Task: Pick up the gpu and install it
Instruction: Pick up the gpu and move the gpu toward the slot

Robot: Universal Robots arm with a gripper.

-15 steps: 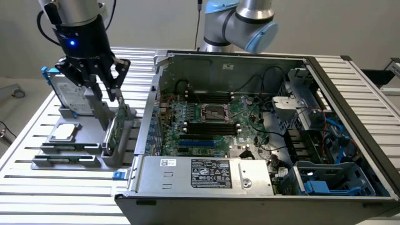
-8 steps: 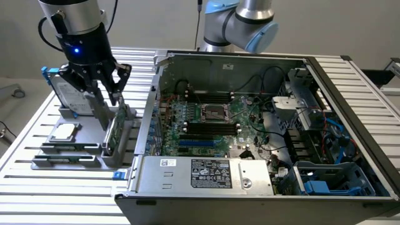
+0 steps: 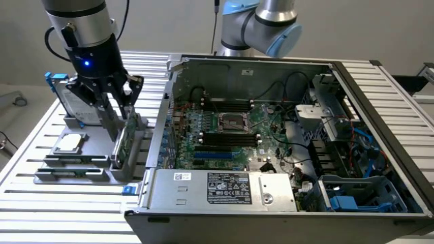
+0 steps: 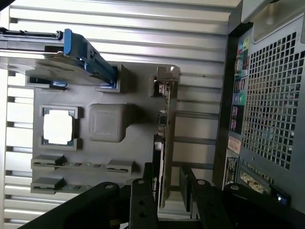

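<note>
The gpu (image 3: 126,138) stands on edge in a slot of the grey holder (image 3: 81,175), at the exterior view's left of the open computer case (image 3: 379,112). It is a thin green board with a black shroud. In the wrist view the gpu (image 4: 165,133) appears edge-on, its silver bracket (image 4: 167,76) at the far end. My gripper (image 3: 122,122) hangs right over it. The black fingers (image 4: 143,200) straddle the card, one on each side, with a gap still showing beside the card. The gripper (image 4: 167,196) is open and holds nothing.
A hard drive with blue rails (image 3: 66,96) stands at the holder's back. A square chip (image 3: 70,143) lies flat in the holder. The motherboard (image 3: 227,134) lies inside the case, with a power supply (image 3: 224,188) at its front. A second arm's base (image 3: 261,25) stands behind the case.
</note>
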